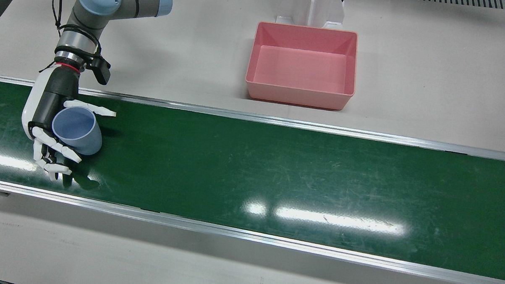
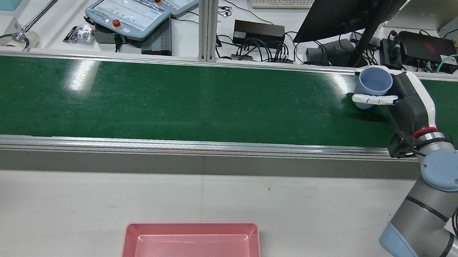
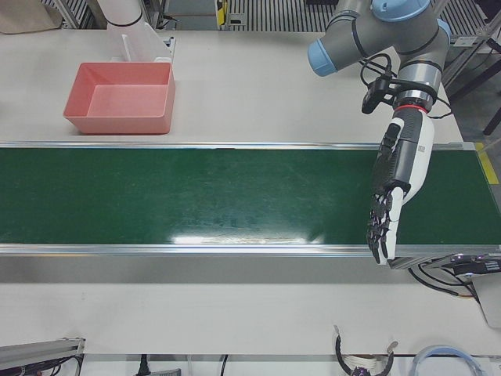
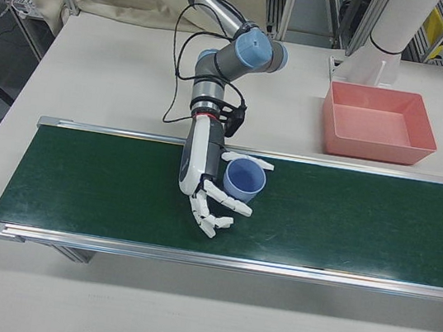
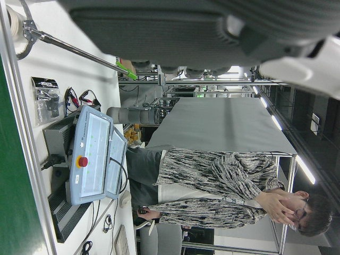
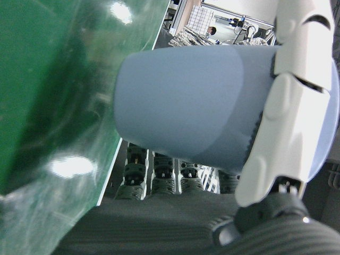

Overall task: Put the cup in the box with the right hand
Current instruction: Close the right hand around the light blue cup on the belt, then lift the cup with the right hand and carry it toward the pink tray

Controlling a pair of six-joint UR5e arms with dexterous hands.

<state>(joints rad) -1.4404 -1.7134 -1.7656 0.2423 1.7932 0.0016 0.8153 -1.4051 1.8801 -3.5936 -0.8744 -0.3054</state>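
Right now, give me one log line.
right hand: shut on cup | over belt | box: empty | left hand: open

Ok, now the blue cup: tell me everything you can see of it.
The cup is a plain pale blue tumbler, plastic by its look, with no handle and walls that narrow toward the base. It is empty and stands mouth up, slightly tilted. The right hand has its fingers curled round one side and another finger along the opposite side near the rim. It sits at the right arm's end of the green belt; whether its base touches the belt cannot be told. The pink box lies far off on the table.
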